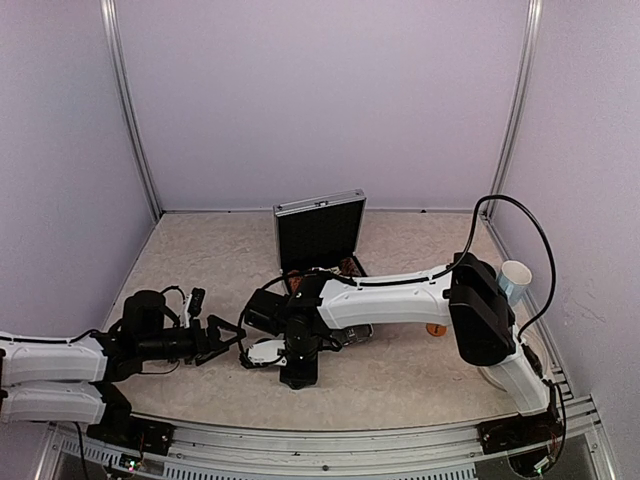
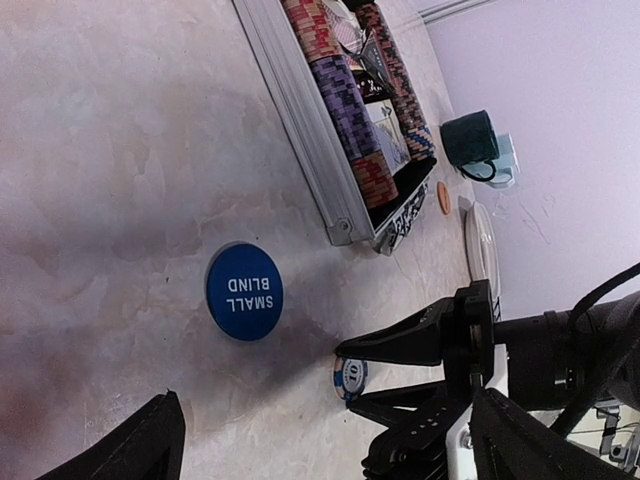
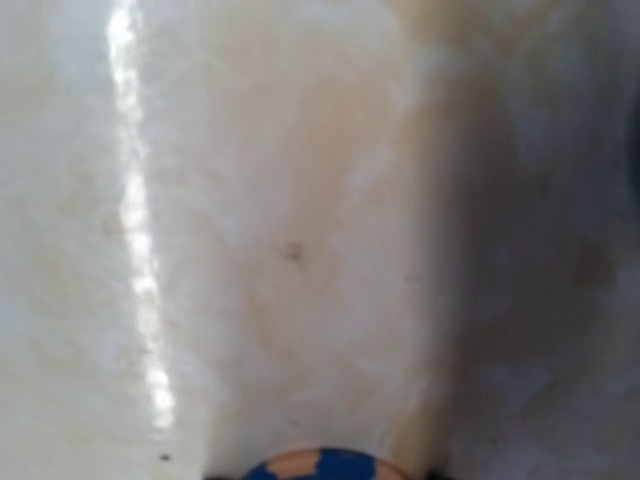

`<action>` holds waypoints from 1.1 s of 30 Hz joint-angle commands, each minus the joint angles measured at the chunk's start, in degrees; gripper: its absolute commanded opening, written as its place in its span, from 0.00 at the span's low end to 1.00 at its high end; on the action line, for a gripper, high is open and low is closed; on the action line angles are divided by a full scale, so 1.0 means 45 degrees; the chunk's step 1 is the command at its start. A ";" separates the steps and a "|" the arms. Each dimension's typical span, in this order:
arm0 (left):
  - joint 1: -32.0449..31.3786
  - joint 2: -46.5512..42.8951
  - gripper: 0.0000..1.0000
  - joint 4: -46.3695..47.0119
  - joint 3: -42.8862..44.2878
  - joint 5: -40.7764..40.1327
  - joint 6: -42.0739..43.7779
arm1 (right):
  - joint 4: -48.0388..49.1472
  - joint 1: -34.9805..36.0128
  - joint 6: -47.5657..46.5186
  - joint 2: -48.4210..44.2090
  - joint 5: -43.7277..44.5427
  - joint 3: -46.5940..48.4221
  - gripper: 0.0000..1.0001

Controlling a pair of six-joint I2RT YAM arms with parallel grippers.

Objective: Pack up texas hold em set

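Looking from the left, I see the left gripper [image 1: 228,338] lying low over the table [image 1: 400,395], its fingers spread wide with nothing between them. Just ahead of it, off to one side, a blue SMALL BLIND button [image 2: 245,291] lies flat and alone. Straight ahead of those open fingers, the right gripper [image 2: 343,377] blocks the way. Its fingers stand close on either side of a blue-and-orange chip [image 2: 350,379] that lies on the table. I cannot tell whether they actually press the chip's rim.

Beyond the button and both grippers sits the silver case [image 2: 295,110], lid upright, with rows of chips [image 2: 340,85] packed in its tray. Past the case's far corner from the right gripper lies a small orange disc [image 2: 442,196]. Further on is a dark mug [image 2: 465,138] with a pale-blue mug [image 2: 507,158] right behind it, and a white plate [image 2: 480,245] lies near them.

The left arm [image 1: 50,360] stretches almost flat along the near edge. The right arm [image 1: 390,298] reaches from its base across the front of the case, its wrist bent so that the fingers point down at the table.
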 commanded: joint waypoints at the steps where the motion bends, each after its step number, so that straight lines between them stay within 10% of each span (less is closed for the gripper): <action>1: 0.0043 -0.0332 0.98 -0.0093 -0.0103 0.0131 0.0152 | -0.0103 0.0129 -0.0006 0.0851 -0.0139 -0.0167 0.36; 19: -0.0231 0.1679 0.98 0.2003 -0.0855 0.0397 -0.0243 | 0.0342 0.0022 -0.0131 -0.0665 0.0997 0.0867 0.31; 25: -0.0517 0.2349 0.98 0.2192 -0.0509 0.0260 -0.0247 | 0.0108 -0.0007 -0.0135 -0.0538 0.0603 0.0191 0.70; 33: -0.0602 0.2534 0.98 0.2010 -0.0214 0.0279 -0.0133 | 0.0005 -0.0007 -0.0111 0.0144 0.0473 0.0242 0.71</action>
